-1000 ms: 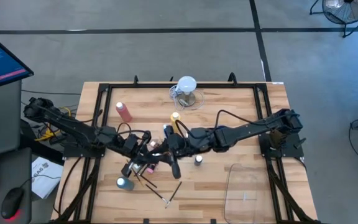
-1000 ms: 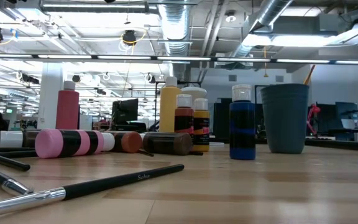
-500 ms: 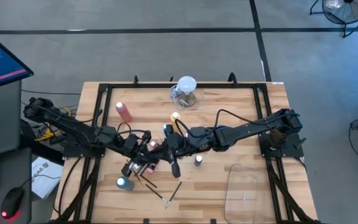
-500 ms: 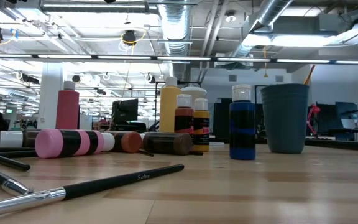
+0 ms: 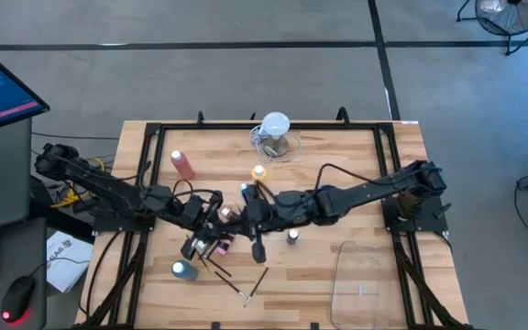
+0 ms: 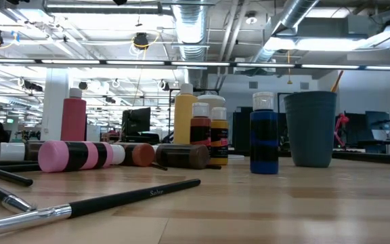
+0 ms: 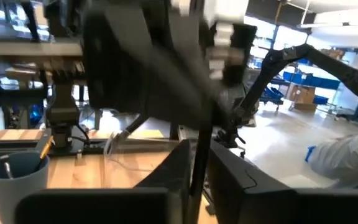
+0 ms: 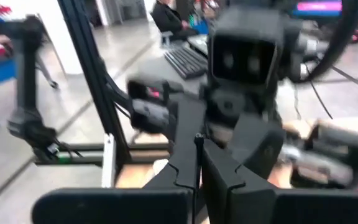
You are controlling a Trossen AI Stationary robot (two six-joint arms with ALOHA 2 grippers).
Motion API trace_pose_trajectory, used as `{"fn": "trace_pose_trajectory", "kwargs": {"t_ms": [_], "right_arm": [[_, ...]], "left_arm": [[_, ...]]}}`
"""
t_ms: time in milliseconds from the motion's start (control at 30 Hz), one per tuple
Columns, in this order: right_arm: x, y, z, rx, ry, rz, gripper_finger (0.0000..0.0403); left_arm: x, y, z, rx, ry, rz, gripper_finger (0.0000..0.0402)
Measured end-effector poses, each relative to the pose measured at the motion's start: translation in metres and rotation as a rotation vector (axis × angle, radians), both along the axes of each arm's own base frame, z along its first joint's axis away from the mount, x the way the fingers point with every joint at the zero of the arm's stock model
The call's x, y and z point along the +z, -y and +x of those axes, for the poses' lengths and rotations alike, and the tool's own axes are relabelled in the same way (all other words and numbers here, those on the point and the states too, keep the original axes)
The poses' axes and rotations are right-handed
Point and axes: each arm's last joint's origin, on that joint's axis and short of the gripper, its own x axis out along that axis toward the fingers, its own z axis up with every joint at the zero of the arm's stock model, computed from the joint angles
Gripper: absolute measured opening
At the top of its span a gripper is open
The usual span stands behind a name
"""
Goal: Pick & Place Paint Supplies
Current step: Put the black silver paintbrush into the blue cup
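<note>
Right hand (image 5: 250, 213) is clamped on a thin paintbrush (image 8: 197, 168) at counter (image 5: 356, 174) centre, facing the left hand (image 5: 216, 218), which grips the same brush. Paint bottles (image 5: 216, 242) lie just beside; a yellow squeeze bottle (image 5: 259, 171) stands near.

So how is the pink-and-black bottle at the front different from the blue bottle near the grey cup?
The pink-and-black bottle lies on its side, while the blue bottle stands upright. The pink-and-black one sits in a cluster touching other fallen bottles; the blue one stands apart beside the grey cup. The blue bottle's white cap shows on top; the other's cap cannot be made out. Both rest on the wooden table.
</note>
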Motion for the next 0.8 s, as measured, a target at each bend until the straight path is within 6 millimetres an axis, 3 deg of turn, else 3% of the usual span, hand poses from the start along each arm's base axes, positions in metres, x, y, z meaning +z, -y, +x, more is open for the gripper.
{"fn": "trace_pose_trajectory", "kwargs": {"t_ms": [267, 467, 600, 800], "right_arm": [[-0.004, -0.02, -0.008, -0.097, -0.033, -0.089, 0.0001], [0.005, -0.028, -0.033, -0.118, -0.103, -0.127, 0.0001], [0.001, -0.026, -0.057, -0.196, -0.12, -0.137, 0.0], [-0.009, -0.012, -0.108, -0.364, -0.069, -0.12, 0.0]], "left_arm": [[0.0, 0.003, -0.002, -0.004, 0.005, 0.016, 0.0173], [0.006, 0.006, -0.007, -0.017, 0.028, 0.008, 0.0263], [0.006, 0.007, -0.008, -0.024, 0.032, 0.008, 0.0291], [0.008, 0.008, -0.009, -0.027, 0.039, 0.005, 0.0298]]}}
